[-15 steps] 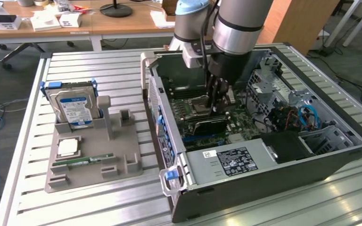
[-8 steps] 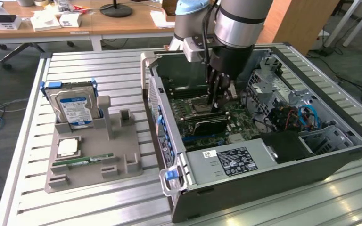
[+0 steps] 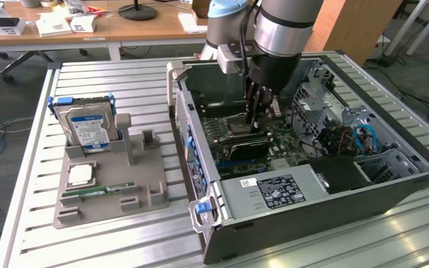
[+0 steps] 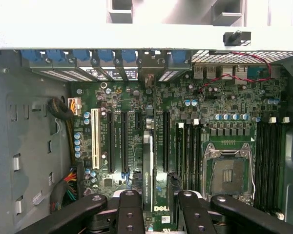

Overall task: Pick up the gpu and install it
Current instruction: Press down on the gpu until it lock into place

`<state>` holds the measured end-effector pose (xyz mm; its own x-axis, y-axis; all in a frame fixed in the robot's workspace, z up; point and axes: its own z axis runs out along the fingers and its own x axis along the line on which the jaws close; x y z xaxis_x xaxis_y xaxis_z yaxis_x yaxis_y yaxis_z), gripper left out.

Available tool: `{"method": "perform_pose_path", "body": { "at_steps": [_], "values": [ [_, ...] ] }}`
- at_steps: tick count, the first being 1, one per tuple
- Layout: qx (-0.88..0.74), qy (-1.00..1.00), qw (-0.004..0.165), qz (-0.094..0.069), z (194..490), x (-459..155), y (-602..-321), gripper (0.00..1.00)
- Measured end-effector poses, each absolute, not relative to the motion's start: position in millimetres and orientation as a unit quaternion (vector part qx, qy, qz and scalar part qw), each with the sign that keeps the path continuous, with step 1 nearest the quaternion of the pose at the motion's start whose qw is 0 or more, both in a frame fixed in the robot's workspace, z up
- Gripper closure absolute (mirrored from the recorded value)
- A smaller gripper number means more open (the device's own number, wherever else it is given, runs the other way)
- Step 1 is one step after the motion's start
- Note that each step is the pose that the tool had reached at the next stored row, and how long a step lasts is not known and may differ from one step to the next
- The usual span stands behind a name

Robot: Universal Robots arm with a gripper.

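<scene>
Gripper [image 4: 160,201]: part open at gpu [image 4: 147,165], inside open PC case [image 3: 311,223].
Gpu: edge-down over motherboard [image 4: 224,97], mid-case.
Risk: card edge misaligned with expansion slot [image 4: 123,141]; pressing could jam or flex it.

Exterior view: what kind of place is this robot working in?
Probably a robotics lab or workshop: an open dark desktop computer case lies on a ribbed aluminium table, a grey parts holder with a silver hard drive beside it, wooden office desks behind.
</scene>
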<state>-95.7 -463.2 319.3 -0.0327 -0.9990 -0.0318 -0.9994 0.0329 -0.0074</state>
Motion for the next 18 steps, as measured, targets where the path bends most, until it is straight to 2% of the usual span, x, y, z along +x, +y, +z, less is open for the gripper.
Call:
{"method": "perform_pose_path", "body": {
  "at_steps": [6, 10, 18],
  "values": [
    [-0.695, 0.719, 0.014, 0.008, 319.3, -95.7, -463.2, 0.67],
    [-0.695, 0.719, 0.014, 0.008, 319.3, -95.7, -463.2, 0.89],
    [-0.695, 0.719, 0.014, 0.008, 319.3, -95.7, -463.2, 0.89]
  ]
}}
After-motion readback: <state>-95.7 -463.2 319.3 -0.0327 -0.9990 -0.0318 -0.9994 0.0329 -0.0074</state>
